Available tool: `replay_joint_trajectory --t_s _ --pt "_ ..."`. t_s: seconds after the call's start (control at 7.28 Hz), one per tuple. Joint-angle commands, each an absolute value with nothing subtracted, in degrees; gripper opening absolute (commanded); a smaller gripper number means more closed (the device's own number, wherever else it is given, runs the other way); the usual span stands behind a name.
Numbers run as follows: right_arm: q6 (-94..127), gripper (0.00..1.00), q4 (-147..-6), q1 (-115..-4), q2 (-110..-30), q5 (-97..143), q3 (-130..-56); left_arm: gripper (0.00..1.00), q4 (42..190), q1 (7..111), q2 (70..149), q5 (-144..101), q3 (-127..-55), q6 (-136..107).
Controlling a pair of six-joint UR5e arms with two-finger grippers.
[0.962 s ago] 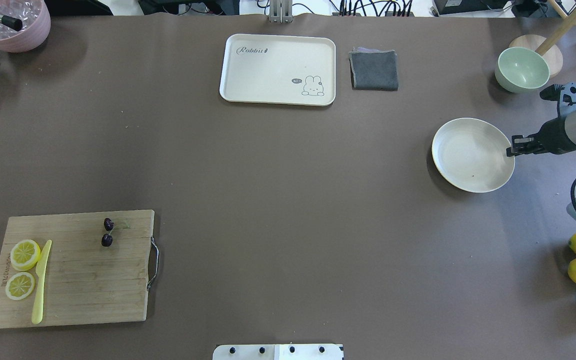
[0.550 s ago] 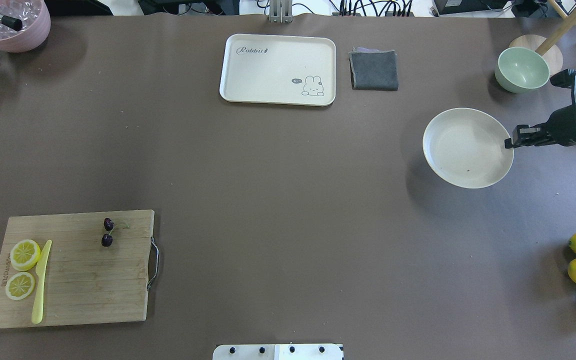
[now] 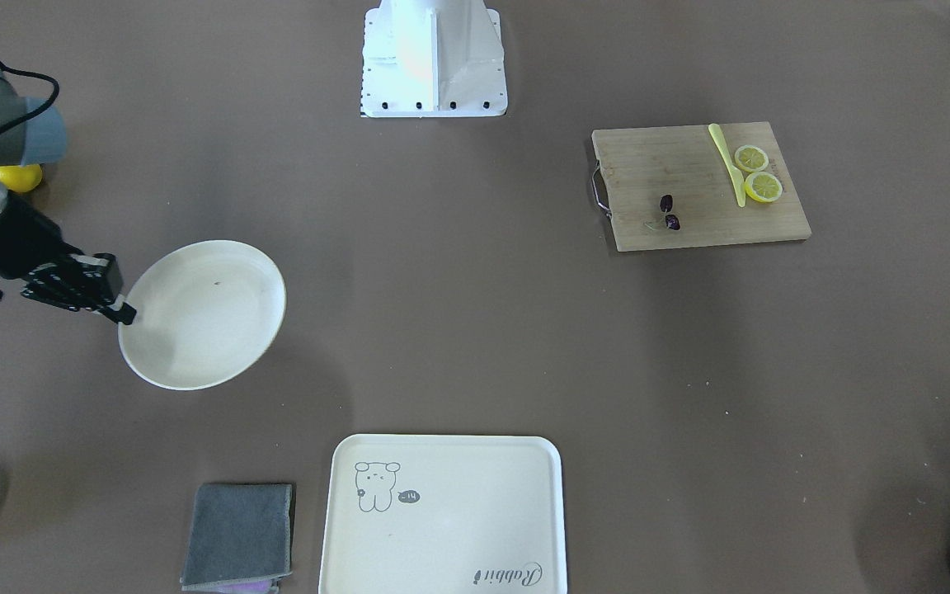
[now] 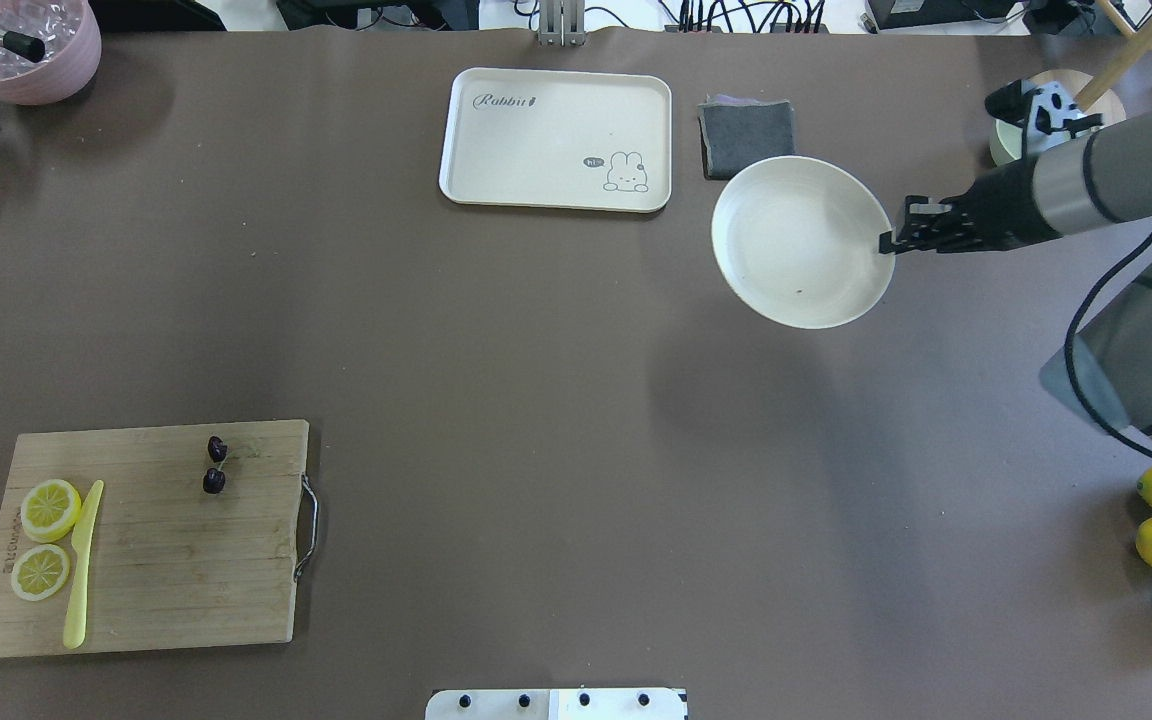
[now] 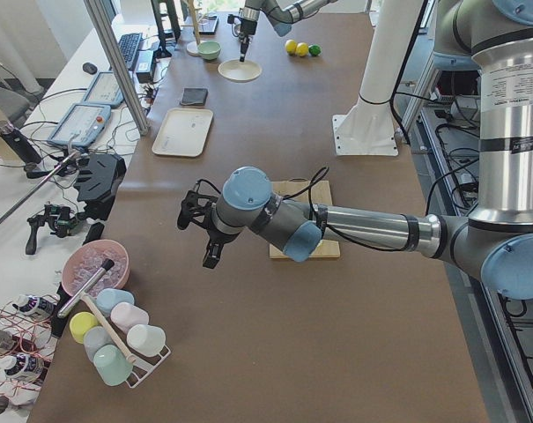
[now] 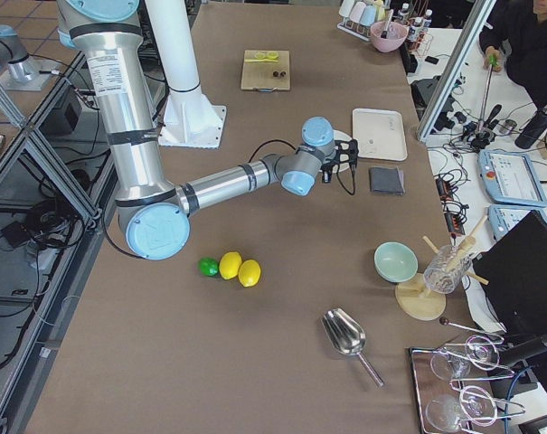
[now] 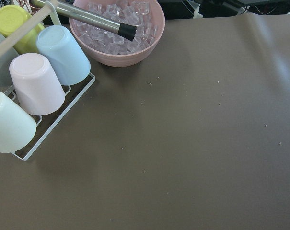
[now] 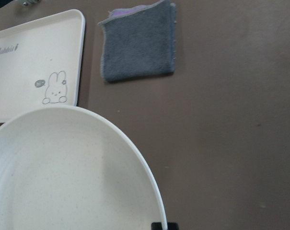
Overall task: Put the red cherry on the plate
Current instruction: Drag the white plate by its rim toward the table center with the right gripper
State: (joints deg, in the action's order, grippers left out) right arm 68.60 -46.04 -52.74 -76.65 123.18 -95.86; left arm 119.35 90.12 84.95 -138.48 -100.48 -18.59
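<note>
Over on the robot's right side, the right gripper (image 4: 891, 241) is clamped on the rim of the round cream-white shallow plate (image 4: 802, 242). Judging by its offset shadow, the plate hangs clear of the brown tabletop (image 4: 536, 400), near the grey folded cloth (image 4: 746, 128) and the rectangular cream tray with a rabbit drawing (image 4: 556, 138). The red cherry (image 4: 215, 465), a dark pair, lies well apart toward the robot's left on the wooden cutting board (image 4: 146, 560), its two fruits lined up roughly toward and away from the robot. Two lemon slices (image 4: 48, 508) and a yellow plastic knife (image 4: 83, 560) sit at the board's other end. No obstacle appears between plate and cherry. The left gripper (image 5: 210, 254) looks nearer the cherry, and it is wide open.
</note>
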Motion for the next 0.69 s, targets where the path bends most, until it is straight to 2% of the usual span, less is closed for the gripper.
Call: replay_joint_trajectory --t_s 0.0,0.27,0.55 --pt "71.2 0.0 -54.7 -43.8 -69.8 113.0 -97.8 0.98 120.4 90.2 84.8 -138.3 -99.4 -18.5" --pt "73.4 0.0 -60.9 -35.2 -63.9 103.1 -97.3 0.98 122.8 90.2 84.5 -137.4 -99.0 -18.7" --pt "75.4 0.0 -67.1 -31.3 -58.2 101.6 -95.5 0.98 123.0 90.2 84.5 -137.5 -98.8 -18.7"
